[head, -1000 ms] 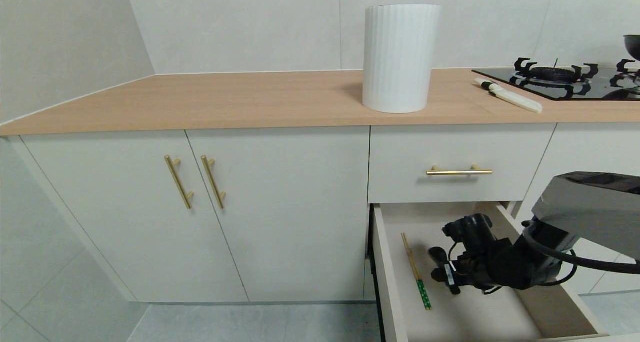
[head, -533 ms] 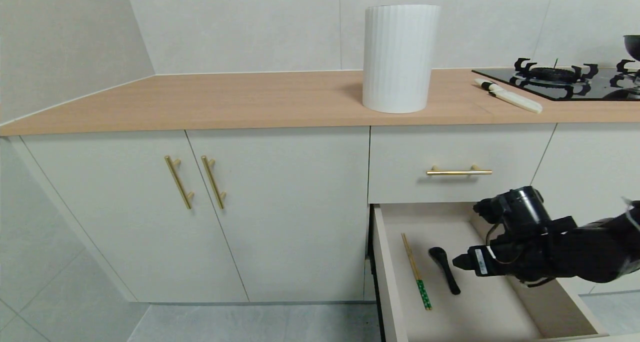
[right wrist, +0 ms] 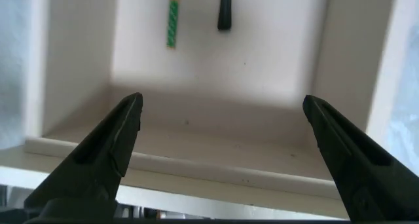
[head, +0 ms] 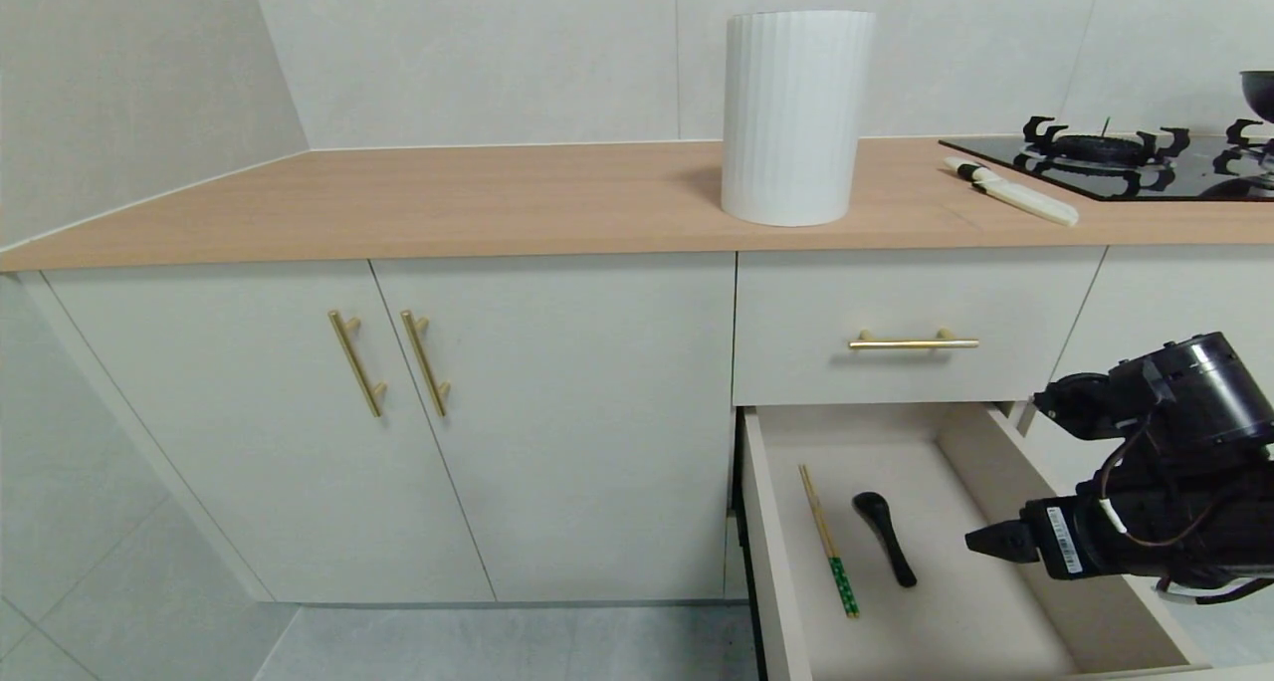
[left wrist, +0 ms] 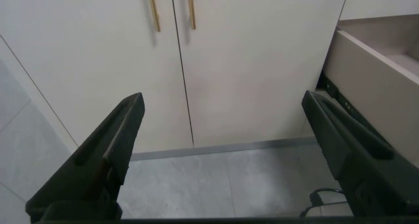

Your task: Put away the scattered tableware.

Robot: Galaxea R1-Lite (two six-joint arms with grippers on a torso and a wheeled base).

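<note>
Right pincer (head: 1003, 472), open and empty (lower right), is nearer the knife (head: 1015, 195) lying slantwise upper right on the surface (head: 498, 198).

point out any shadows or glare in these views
Head view: the white canister throws a soft shadow leftward on the countertop, and the glossy hob mirrors its grates. Right wrist view: the open drawer is shaded where floor meets near wall. Left wrist view: even light on the cabinet doors.
</note>
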